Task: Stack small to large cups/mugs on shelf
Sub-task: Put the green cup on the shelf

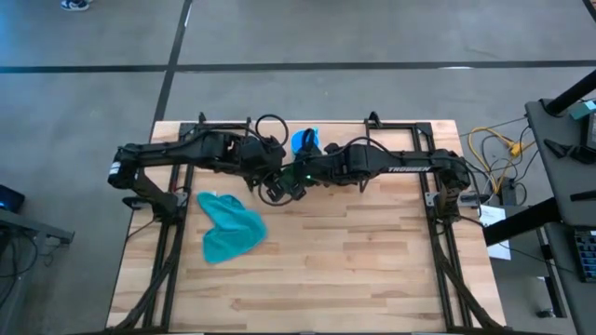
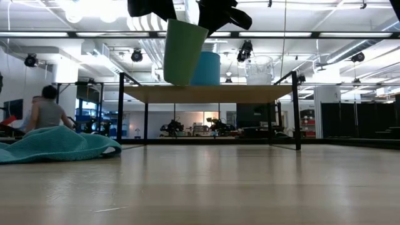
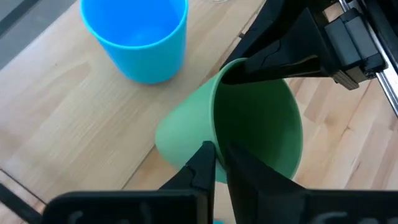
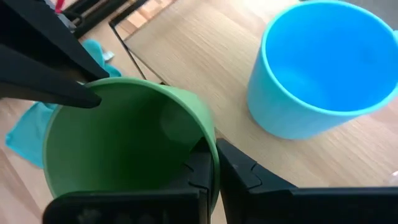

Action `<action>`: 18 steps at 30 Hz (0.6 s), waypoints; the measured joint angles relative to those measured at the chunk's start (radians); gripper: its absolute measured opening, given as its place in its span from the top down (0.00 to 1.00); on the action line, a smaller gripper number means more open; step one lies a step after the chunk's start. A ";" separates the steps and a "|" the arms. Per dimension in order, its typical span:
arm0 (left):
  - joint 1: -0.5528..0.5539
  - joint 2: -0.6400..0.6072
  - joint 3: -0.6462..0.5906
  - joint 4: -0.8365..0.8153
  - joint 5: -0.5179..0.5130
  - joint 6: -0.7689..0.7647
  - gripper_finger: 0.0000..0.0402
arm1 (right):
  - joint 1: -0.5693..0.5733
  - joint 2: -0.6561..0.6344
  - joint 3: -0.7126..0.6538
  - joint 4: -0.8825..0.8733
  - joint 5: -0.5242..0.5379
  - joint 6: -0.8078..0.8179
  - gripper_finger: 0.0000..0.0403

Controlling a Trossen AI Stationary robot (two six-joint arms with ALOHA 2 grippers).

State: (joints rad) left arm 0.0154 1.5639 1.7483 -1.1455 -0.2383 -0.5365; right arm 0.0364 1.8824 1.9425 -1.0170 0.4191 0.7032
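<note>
The green cup (image 2: pixel 183 51) hangs in the air in front of the shelf (image 2: pixel 206 94), slightly tilted, with both grippers shut on its rim. My left gripper (image 3: pixel 217 149) is on one side of the rim and my right gripper (image 4: pixel 214 149) on the opposite side. The blue cup (image 2: pixel 206 69) stands upright on the shelf board. The clear glass cup (image 2: pixel 259 70) stands on its base to the right of it. In the high view the arms hide the green cup and only the blue cup (image 1: pixel 304 140) shows. My left gripper pinches the green cup's rim (image 3: pixel 214 134), one finger inside the cup and one outside its wall, coming from above. The cup hangs below the fingers, lifted clear of table and shelf, mouth up and slightly tilted. My right gripper pinches the opposite side of the rim (image 4: pixel 208 134), one finger inside the cup and one outside, also from above. The cup is clear of every surface.
A teal cloth (image 1: pixel 228 226) lies crumpled on the table's left half. The shelf's thin black legs (image 2: pixel 146 122) stand near the far edge. The near half of the tabletop (image 1: pixel 354 270) is bare wood. A person (image 2: pixel 45 109) sits in the room behind.
</note>
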 joint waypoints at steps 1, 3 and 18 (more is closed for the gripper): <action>0.000 0.000 -0.004 0.004 0.000 0.000 0.98 | 0.000 0.000 -0.004 -0.001 0.000 0.000 0.98; 0.000 0.000 -0.006 0.004 0.002 0.000 0.99 | 0.000 0.000 -0.007 0.002 0.000 0.002 0.98; -0.002 0.000 -0.007 0.001 0.006 0.001 1.00 | 0.001 0.000 -0.010 0.006 0.000 -0.006 0.98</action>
State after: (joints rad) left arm 0.0135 1.5639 1.7408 -1.1446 -0.2325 -0.5358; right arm 0.0372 1.8824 1.9324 -1.0111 0.4190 0.6974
